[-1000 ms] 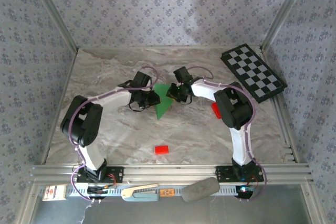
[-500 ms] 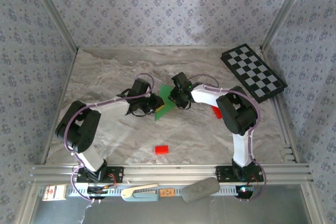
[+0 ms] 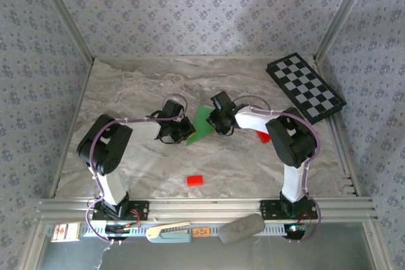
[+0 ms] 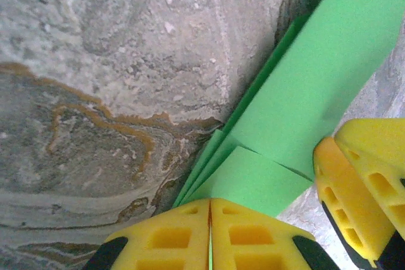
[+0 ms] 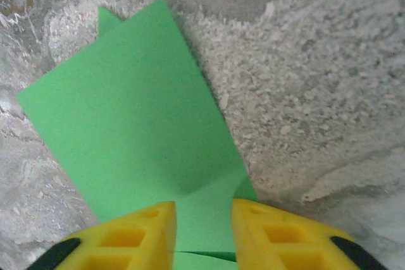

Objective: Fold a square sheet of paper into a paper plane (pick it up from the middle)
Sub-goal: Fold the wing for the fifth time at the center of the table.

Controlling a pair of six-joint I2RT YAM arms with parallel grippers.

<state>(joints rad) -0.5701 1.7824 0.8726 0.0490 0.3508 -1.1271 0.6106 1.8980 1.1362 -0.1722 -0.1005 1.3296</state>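
Folded green paper [image 3: 202, 124] lay near the middle of the marble table [image 3: 126, 93], between the two grippers, with creased layers and a narrow flap along one edge. Its near-left edge lay on the surface. Left gripper [image 4: 210, 203] had that edge pressed down, yellow fingers pressed together with only a thin green line of paper showing between them. Right gripper [image 5: 204, 210] sat at the paper's right side, jaws parted a little, the paper running into the gap between them; not clamped as far as I could see. From the left wrist, one of the right gripper's fingers [image 4: 354, 181] showed just beside the paper's edge. Small red block [image 3: 195, 180] lay well apart toward the near edge. Red wedge piece [image 3: 262, 136] was beside the right arm, partly hidden. Checkerboard [image 3: 305, 86] sat at the far right corner.
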